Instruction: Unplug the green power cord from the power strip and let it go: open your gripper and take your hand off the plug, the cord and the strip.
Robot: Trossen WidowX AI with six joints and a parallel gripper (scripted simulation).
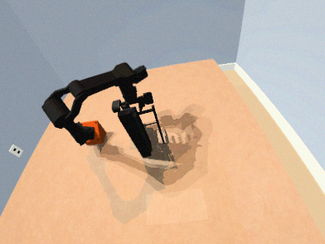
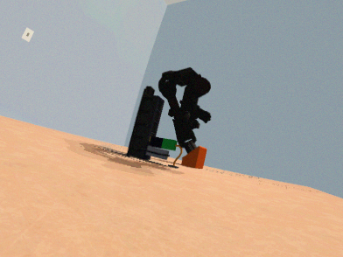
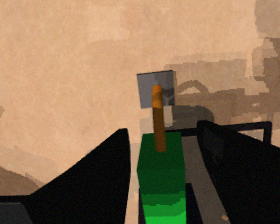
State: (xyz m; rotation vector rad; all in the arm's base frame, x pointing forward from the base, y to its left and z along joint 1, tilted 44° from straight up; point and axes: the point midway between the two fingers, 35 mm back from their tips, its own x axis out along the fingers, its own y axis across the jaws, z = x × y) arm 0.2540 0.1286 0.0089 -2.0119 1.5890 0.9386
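Note:
The green plug point(image 2: 169, 144) point(image 3: 161, 165) sits low beside a tall black upright body point(image 1: 134, 130) point(image 2: 139, 128). A dark part lies between the green and that body; whether any of it is in a socket is not visible. The power strip cannot be picked out surely from the dark parts. The orange-brown cord point(image 2: 180, 153) point(image 3: 158, 117) runs from the plug's end to a small grey square point(image 3: 146, 92). My gripper point(image 3: 162, 133) is open around the plug, one finger on each side with a narrow gap at both. The fingertips are not clear in the top and exterior views.
A thin black frame point(image 1: 157, 120) point(image 3: 235, 127) stands close beside the black body, near my right finger in the wrist view. Grey pieces point(image 2: 157, 152) lie below the plug. The orange arm mount point(image 1: 96, 133) point(image 2: 197, 157) stands behind. Walls are beyond the table.

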